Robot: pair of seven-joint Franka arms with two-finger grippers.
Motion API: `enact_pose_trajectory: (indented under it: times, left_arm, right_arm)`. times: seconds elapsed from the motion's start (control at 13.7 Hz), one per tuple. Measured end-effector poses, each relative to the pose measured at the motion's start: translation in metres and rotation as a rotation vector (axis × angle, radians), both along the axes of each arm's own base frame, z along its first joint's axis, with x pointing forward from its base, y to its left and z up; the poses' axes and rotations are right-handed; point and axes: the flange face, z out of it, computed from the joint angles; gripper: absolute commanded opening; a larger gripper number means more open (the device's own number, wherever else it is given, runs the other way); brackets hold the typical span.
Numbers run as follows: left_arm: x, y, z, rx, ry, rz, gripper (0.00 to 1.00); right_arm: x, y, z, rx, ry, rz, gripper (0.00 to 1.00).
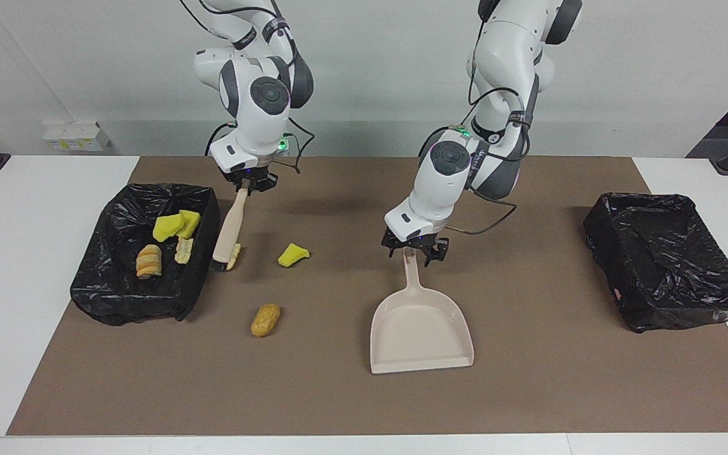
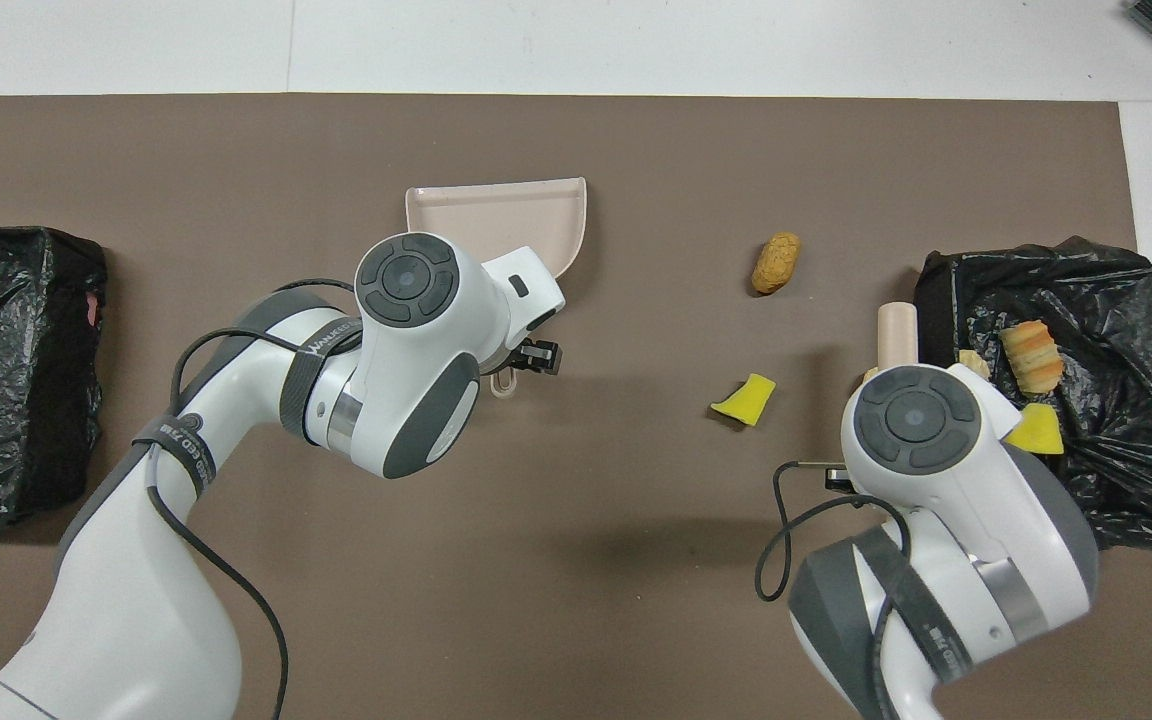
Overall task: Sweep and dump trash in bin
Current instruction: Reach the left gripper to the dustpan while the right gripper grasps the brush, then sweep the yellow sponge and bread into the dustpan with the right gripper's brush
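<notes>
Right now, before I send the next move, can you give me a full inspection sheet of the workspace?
Surface: brown mat on a white table.
Job's things: beige plastic dustpan flat on the mat; yellow sponge chunk, golden-brown bread piece and beige scrap loose on the mat; four scraps in the black-lined bin at the right arm's end.
Clutter: second black-lined bin at the left arm's end.
Grippers: left gripper around the dustpan's handle tip; right gripper shut on the beige-handled brush, bristles by the beige scrap.
Cables: black cable looping off the right arm's wrist.
Surroundings: white wall; nothing else seen.
</notes>
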Motion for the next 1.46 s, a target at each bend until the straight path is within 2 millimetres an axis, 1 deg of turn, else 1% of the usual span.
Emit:
enact_pose_trajectory:
  times: [0.22,0.37,0.51,0.66,0.88,1.02,1.17,1.24,1.32,1.46]
  left_arm:
    - [0.004,0.004,0.001,-0.002,-0.01,-0.003,0.0]
    - [0.006,0.005,0.003,-0.004,-0.024,-0.064,0.0]
    - [0.01,0.014,0.003,0.005,-0.036,-0.173,0.0]
    - [0.018,0.035,0.009,0.023,-0.029,-0.293,0.0]
    - [0.023,0.073,0.033,0.054,0.003,-0.452,0.0]
    - [0.024,0.1,0.044,0.105,0.021,-0.626,0.0]
    - [0.024,0.124,0.046,0.118,0.05,-0.765,0.0]
    - [0.022,0.131,0.045,0.117,0.057,-0.824,0.0]
    - [0.018,0.133,0.044,0.116,0.061,-0.878,0.0]
    - [0.007,0.132,0.043,0.112,0.065,-0.97,0.0]
  right_arm:
    - [0.005,-0.006,-0.021,-0.058,0.033,0.029,0.0]
    - [0.006,-0.012,-0.032,-0.091,0.059,0.035,0.0]
    - [0.007,-0.016,-0.044,-0.124,0.077,0.032,0.0]
    - [0.006,-0.018,-0.057,-0.154,0.089,0.011,0.0]
    - [0.002,-0.018,-0.08,-0.187,0.111,-0.01,0.0]
    - [0.001,-0.014,-0.087,-0.189,0.115,-0.011,0.0]
    - [0.001,-0.004,-0.087,-0.15,0.106,-0.012,0.0]
    - [0.0,0.008,-0.087,-0.112,0.102,-0.016,0.0]
    - [0.0,0.023,-0.083,-0.08,0.095,-0.016,0.0]
    - [0.002,0.06,-0.073,-0.022,0.08,-0.001,0.0]
